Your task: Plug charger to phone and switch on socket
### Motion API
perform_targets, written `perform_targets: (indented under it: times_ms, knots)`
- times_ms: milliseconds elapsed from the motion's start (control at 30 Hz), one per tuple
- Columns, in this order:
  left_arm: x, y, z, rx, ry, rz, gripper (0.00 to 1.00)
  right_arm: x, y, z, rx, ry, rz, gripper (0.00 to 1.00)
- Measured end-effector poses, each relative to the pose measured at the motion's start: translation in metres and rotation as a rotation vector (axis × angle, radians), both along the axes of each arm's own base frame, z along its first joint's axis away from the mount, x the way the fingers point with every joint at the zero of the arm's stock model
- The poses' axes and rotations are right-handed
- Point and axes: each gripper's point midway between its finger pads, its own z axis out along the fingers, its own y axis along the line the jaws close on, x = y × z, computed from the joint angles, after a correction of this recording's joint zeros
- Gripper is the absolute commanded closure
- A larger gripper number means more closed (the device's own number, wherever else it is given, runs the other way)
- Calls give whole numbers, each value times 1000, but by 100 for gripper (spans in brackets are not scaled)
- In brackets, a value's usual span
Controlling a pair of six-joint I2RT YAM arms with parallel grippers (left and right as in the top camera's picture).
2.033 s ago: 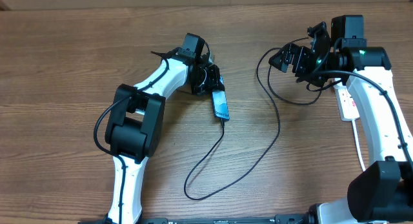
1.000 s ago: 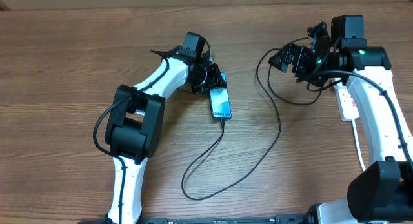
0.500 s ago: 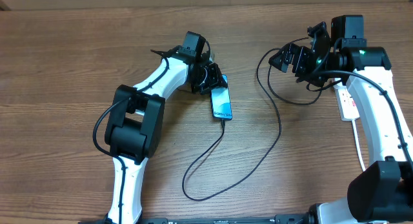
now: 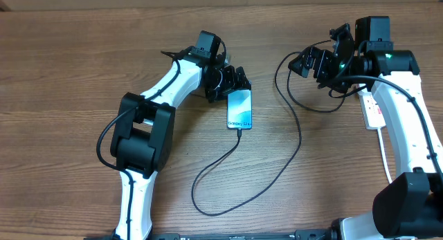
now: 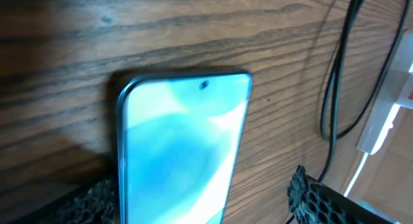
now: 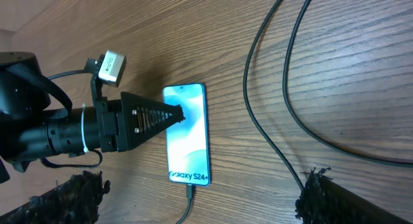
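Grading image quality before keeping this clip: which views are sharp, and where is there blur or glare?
Overhead: evenly lit and sharp, no glare. Left wrist: the phone sits too close, out of focus, its bright screen partly washed out. Right wrist: crisp; the phone's lettering reads.

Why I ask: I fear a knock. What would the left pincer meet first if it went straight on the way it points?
Most likely the phone, lying between the open fingers of the left pincer; otherwise the wooden table. Depth is hard to judge.
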Motion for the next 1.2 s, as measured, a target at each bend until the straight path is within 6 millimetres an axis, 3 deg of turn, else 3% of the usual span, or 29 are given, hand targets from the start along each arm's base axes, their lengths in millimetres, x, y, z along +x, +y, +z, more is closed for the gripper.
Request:
perform_targets:
  times_ms: [200, 533, 833, 933, 1033, 1067, 1200]
  knots:
    - [-3, 5, 0, 27, 13, 8, 0, -2, 0, -1, 0, 8, -1, 0]
    - [-11, 27, -2, 133, 55, 40, 0, -4, 0, -2, 1, 22, -1, 0]
    - [-16, 82, -2, 348, 10, 9, 0, -4, -6, -6, -35, 29, -18, 0]
    - [-17, 96, 20, 407, -63, -31, 0, -4, -7, -6, -40, 29, -20, 0]
    - [-13, 101, 71, 421, -206, -59, 1, -4, -7, -6, -43, 30, -22, 0]
    - [-12, 103, 98, 419, -278, -66, 1, -4, -7, -6, -44, 29, -22, 0]
    - [-23, 108, 174, 404, -464, -75, 1, -4, -8, -7, -47, 30, -23, 0]
